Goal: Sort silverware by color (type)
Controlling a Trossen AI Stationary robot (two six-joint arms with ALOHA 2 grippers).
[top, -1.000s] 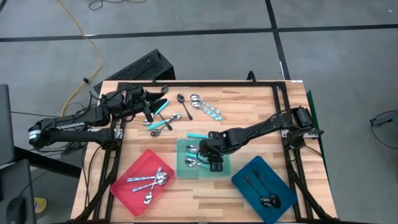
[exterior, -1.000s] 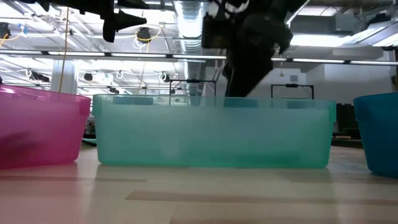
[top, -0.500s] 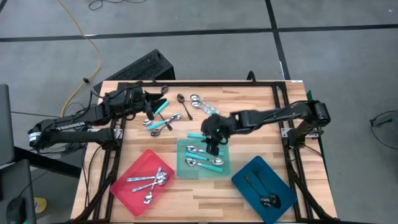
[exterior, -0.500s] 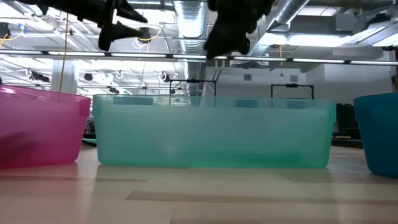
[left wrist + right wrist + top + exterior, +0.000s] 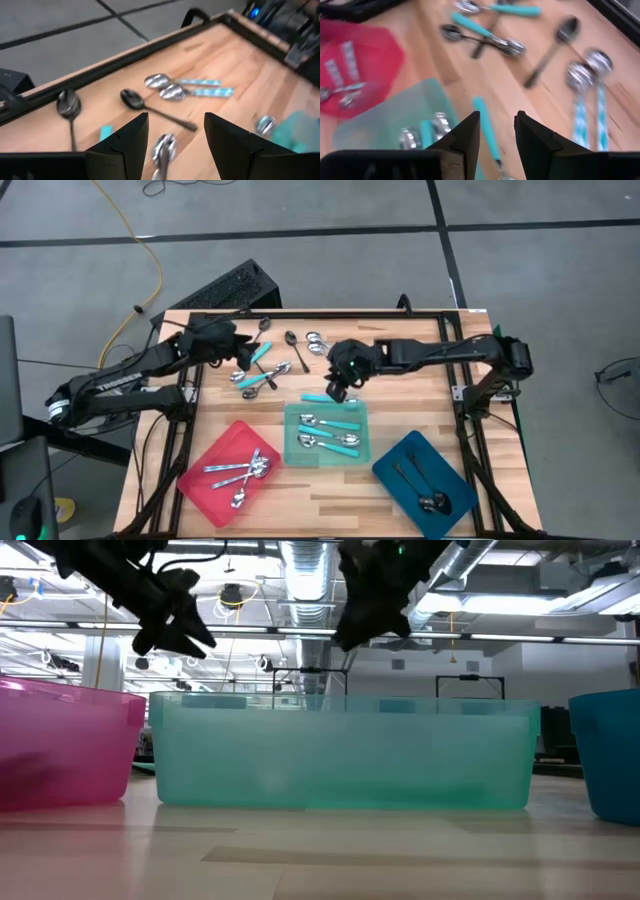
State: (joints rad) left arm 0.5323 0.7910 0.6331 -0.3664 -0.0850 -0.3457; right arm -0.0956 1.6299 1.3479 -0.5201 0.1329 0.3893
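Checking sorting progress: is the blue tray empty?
No. The blue tray holds dark spoons, lying flat inside it in the high view.

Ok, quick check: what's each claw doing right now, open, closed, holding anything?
Left claw: open, holding nothing, above the loose spoons.
Right claw: open, empty, near the teal tray.

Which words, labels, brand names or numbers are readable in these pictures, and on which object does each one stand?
"TROSSEN": white letters along the left arm in the high view, small and only just readable.
Nothing readable shows on the spoons, the three trays, the table, or in the low view and both wrist views.
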